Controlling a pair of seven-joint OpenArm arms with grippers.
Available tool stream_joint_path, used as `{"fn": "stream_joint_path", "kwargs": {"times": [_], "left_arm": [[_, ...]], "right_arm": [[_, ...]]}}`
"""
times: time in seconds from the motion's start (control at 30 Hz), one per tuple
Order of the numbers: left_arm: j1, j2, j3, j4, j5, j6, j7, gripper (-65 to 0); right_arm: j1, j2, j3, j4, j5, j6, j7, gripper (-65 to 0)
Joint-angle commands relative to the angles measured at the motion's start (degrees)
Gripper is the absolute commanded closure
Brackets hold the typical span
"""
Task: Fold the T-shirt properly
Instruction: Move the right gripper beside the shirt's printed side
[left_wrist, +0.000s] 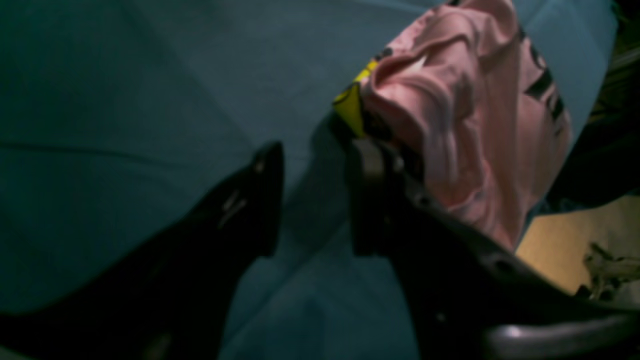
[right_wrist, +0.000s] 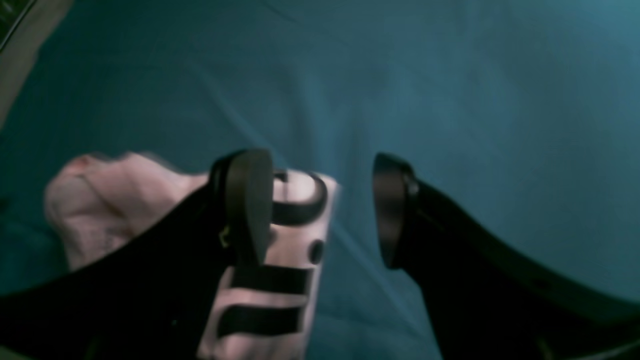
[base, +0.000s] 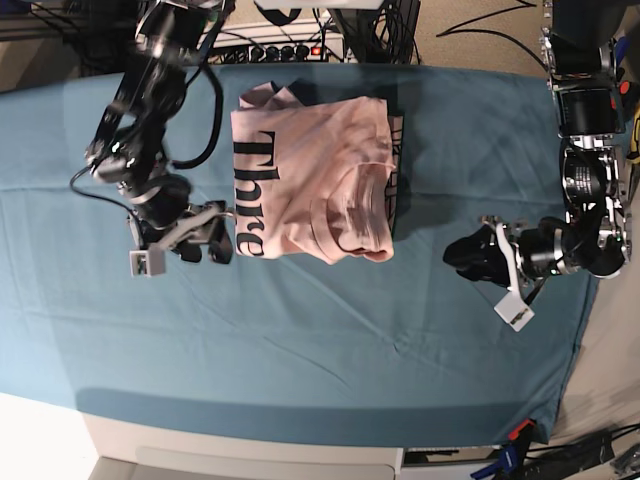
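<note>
In the base view, at middle left, the right arm's black two-fingered gripper (base: 207, 243) hovers well above the teal cloth-covered table (base: 330, 350), its jaws spread apart and holding nothing, just beside the left edge of the shirt. Its wrist view shows one flat dark finger pad (right_wrist: 248, 205) in front of the lettered strip, the other over bare teal cloth.

The pale pink cotton T-shirt (base: 320, 180) lies in the upper centre of the base view as a folded, roughly square bundle. Soft wrinkles gather toward its lower right, where a rounded ribbed edge curls. Large black lettering runs down its left strip, reading sideways, so that strip's long axis goes top to bottom.

At middle right, the left arm's black gripper (base: 470, 255) hovers well apart from the shirt, jaws parted and empty.
</note>
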Motion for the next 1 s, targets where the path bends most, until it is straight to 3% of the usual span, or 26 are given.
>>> {"fn": "stream_joint_path", "kwargs": {"times": [0.0, 0.27, 0.37, 0.57, 0.97], "left_arm": [[-1.38, -0.37, -0.26, 0.90, -1.49, -0.25, -1.07, -23.2], [-1.33, 0.83, -0.17, 0.90, -1.51, -0.25, -1.07, -23.2], [-1.31, 0.83, -0.17, 0.90, -1.51, -0.25, -1.05, -23.2], [-0.26, 0.81, -0.17, 0.90, -2.16, 0.24, -1.07, -23.2], [3.56, 0.48, -0.17, 0.90, -2.78, 2.91, 0.28, -23.2]], "right_arm": [[3.45, 0.87, 1.05, -3.67, 3.89, 0.98, -0.46, -32.2], [20.33, 7.58, 3.08, -41.11, 24.98, 5.86, -13.66, -32.2], [24.11, 9.03, 2.91, -48.57, 27.91, 6.60, -16.23, -32.2], [25.77, 9.31, 2.58, -53.37, 27.89, 6.58, -16.23, -31.7], [25.75, 9.31, 2.58, -54.34, 26.56, 6.56, -16.23, -3.0]]}}
